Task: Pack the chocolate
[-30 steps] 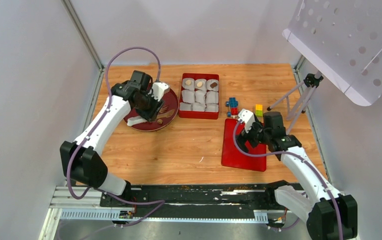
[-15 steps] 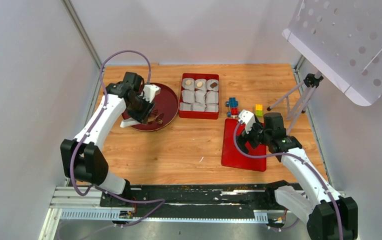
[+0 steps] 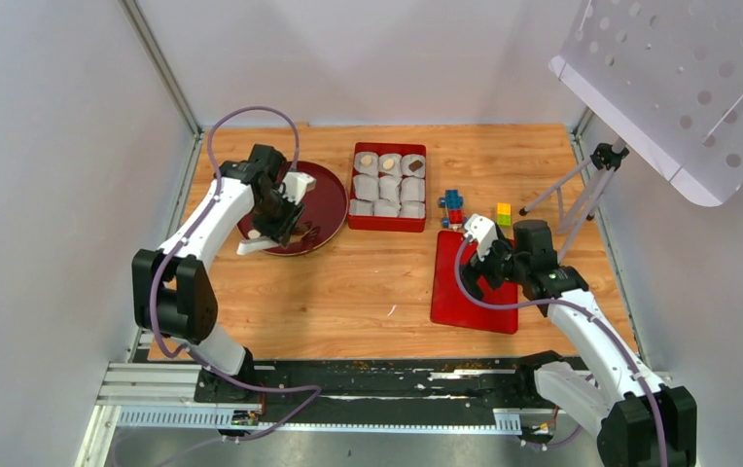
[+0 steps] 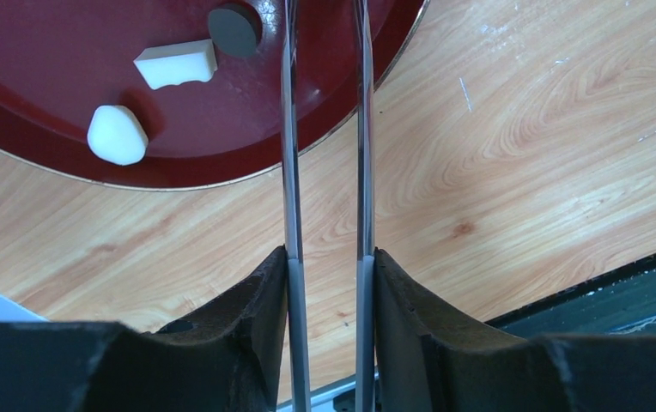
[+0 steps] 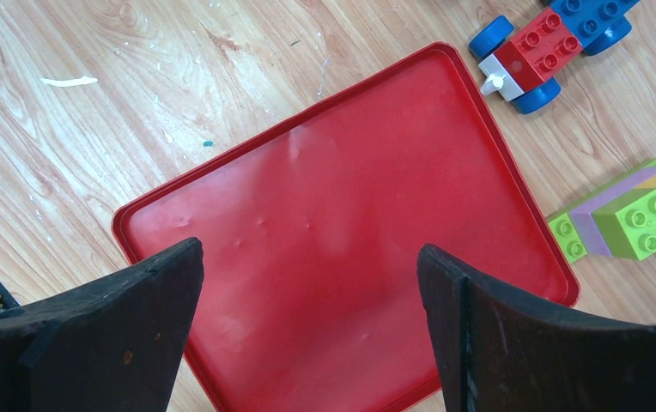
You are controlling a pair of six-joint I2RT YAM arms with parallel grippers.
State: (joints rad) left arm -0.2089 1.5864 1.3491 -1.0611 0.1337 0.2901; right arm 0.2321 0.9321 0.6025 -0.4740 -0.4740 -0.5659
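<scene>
Nearest me, my left gripper (image 4: 326, 266) is clenched on a pair of thin metal tweezers (image 4: 290, 172). Their blades stand apart and run forward over the wooden table (image 4: 496, 172) onto the glossy dark red round plate (image 4: 41, 43). My right gripper (image 5: 309, 257) hangs released, jaws wide, over the flat red rectangular tray (image 5: 350, 154).

The chocolate (image 4: 117, 136) lies on the plate: a pale rounded lump (image 4: 118, 137), farther a pale oblong piece (image 4: 176, 63), then a dark disc (image 4: 233, 28) just beside the left blade. I judge them light, smooth and apt to skid or chip. I would pinch gently across the oblong's flat sides and take the disc by its edge.

Beyond, the red box (image 3: 387, 226) of white crinkled paper cups (image 3: 388, 185) holds a few pieces already.
</scene>
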